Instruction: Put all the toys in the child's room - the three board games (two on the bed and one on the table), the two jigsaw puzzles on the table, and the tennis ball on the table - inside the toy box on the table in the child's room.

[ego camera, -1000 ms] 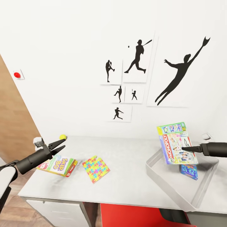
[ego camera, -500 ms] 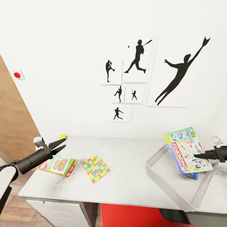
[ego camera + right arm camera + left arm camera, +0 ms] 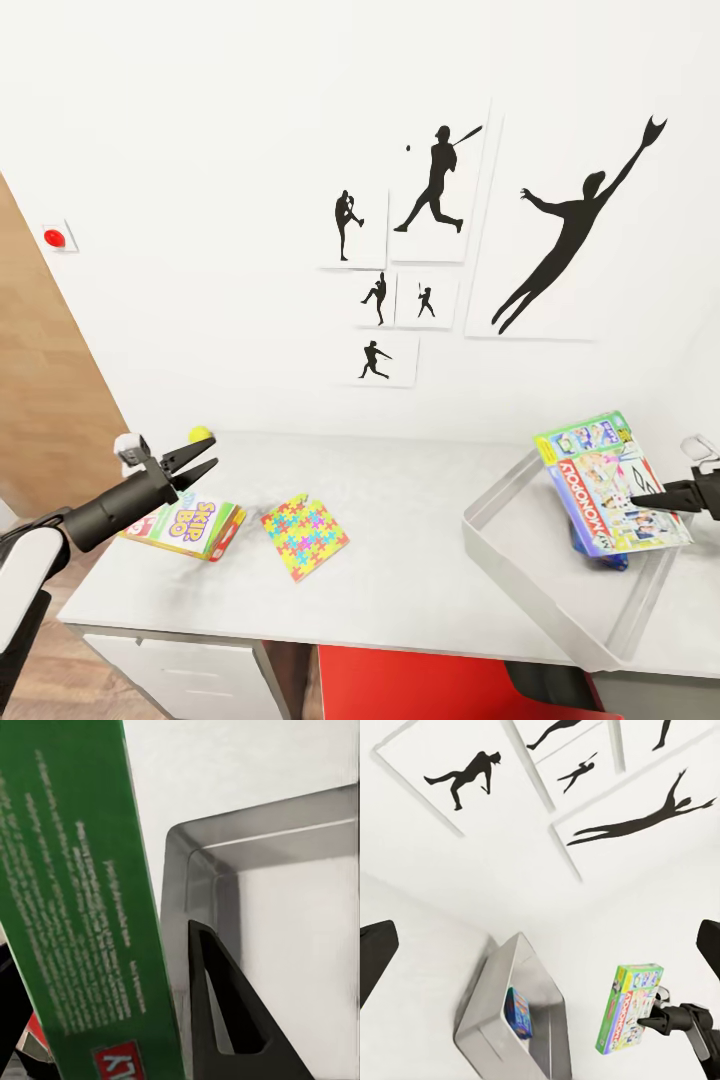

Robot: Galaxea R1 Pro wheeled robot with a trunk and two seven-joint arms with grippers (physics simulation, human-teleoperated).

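Your right gripper (image 3: 640,497) is clamped on the Monopoly box (image 3: 612,485), holding it tilted above the toy box (image 3: 520,570), which sits at the right end of the table (image 3: 420,590). Over the last second you have carried the box from the bin's back-left rim deeper over its middle, toward the right end, so it now hangs over the blue game box (image 3: 598,548) already lying inside. In the right wrist view the green edge of the held box (image 3: 67,892) sits against one dark finger (image 3: 225,1012), with the bin's corner behind it. That shift means this game looks nearly placed: lowering and releasing should drop it on the blue one, though its tilt could leave an edge resting on the sloped wall.

Your left gripper (image 3: 190,463) hovers with its jaws spread and nothing between them, above the yellow-green-red game box (image 3: 185,520) near the table's left end; it has barely moved. The jigsaw puzzle (image 3: 305,536) lies just beside that box toward the middle, and the tennis ball (image 3: 200,434) sits at the back edge by the wall. Those are left to go in
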